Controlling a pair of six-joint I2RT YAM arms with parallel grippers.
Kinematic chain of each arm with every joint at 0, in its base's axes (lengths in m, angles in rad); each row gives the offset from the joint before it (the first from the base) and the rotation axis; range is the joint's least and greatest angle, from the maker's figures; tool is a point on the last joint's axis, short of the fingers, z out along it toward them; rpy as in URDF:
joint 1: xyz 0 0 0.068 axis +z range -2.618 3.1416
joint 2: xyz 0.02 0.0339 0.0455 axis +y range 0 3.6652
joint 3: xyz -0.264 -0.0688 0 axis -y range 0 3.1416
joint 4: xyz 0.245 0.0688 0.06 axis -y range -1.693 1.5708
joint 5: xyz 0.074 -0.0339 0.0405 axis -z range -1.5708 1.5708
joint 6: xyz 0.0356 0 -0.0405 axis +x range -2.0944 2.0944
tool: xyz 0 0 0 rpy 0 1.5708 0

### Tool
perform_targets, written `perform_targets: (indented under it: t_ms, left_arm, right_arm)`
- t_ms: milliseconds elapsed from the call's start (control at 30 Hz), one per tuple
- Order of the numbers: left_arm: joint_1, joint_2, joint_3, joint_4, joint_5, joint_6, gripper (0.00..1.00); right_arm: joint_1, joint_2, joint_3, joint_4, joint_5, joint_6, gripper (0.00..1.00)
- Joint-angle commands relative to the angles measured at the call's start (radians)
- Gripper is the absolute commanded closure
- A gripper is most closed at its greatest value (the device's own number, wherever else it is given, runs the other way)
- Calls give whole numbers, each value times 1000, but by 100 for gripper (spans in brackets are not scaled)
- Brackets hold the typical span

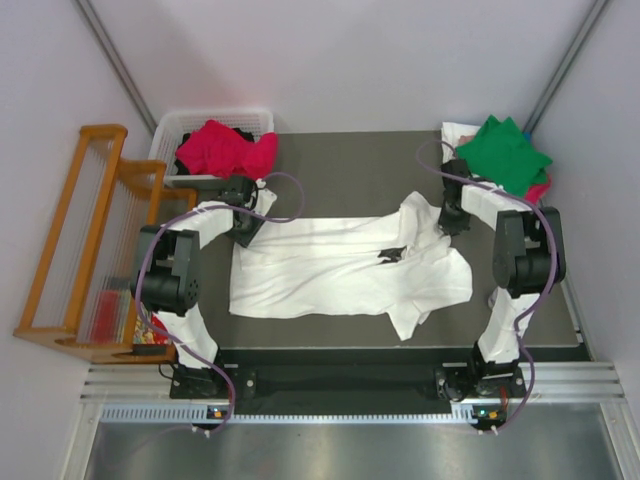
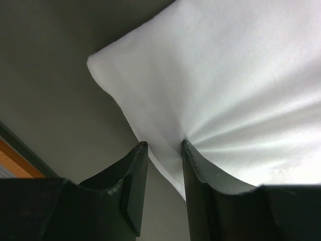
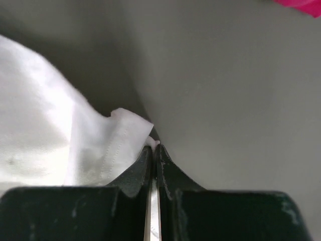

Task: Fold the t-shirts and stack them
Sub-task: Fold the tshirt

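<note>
Across the tabletop [image 1: 350, 170] the white t-shirt [image 1: 330, 275] is lying spread, left fingers [image 2: 131, 183] parted at its far-left corner, right fingers [image 3: 173, 173] clamping its far-right edge; the right should be letting go soon.

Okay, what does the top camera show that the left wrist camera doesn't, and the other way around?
Only the top view: the green t-shirt folded at the far right, the crimson-pink t-shirt in the white basket, the wooden rack, and the right gripper. Only the left wrist view: creases fanning out from where the left gripper touches the cloth. Both: the white t-shirt on the dark table.
</note>
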Motion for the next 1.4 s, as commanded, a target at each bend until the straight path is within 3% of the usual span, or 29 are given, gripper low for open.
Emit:
perform_targets:
  t_ms: [0, 233, 267, 300, 500, 567, 633, 700, 733, 767, 933, 1100, 1367]
  left_arm:
    - [7, -21, -9, -49, -24, 16, 62]
    - [7, -19, -13, -46, -25, 19, 62]
    - [7, -19, -15, -46, -24, 17, 62]
    - [7, -21, -15, -44, -24, 19, 62]
    - [7, -17, -19, -43, -16, 16, 62]
    - [7, -16, -19, -40, -13, 12, 62]
    - [7, -16, -19, -40, -10, 8, 62]
    - [7, -14, -19, -41, -10, 6, 62]
    - [7, -14, -22, -41, -7, 6, 62]
    - [7, -17, -21, -41, -5, 6, 62]
    - [6, -17, -16, -46, 1, -1, 62]
    - [2, -11, -13, -46, 2, -12, 62]
    - [-1, -10, -24, -40, 5, -21, 62]
  right_arm:
    - [-89, 35, 38, 9, 67, -7, 100]
    - [-99, 102, 50, 5, 81, -5, 100]
    - [-99, 103, 50, 2, 85, -4, 89]
    - [-99, 99, 48, -3, 110, 4, 84]
    - [-155, 25, 24, -25, 188, 41, 86]
    - [-161, -13, 16, -26, 194, 50, 72]
    - [-157, -47, -4, -18, 180, 52, 68]
    - [-129, -111, -31, -18, 174, 55, 55]
    - [-114, -134, -45, -12, 167, 52, 37]
    - [-73, -179, -66, -14, 174, 56, 30]
    - [15, -308, -155, -25, 104, 69, 10]
    - [139, -397, -228, -44, 73, 64, 9]
    - [159, -417, -389, -5, 45, 95, 10]
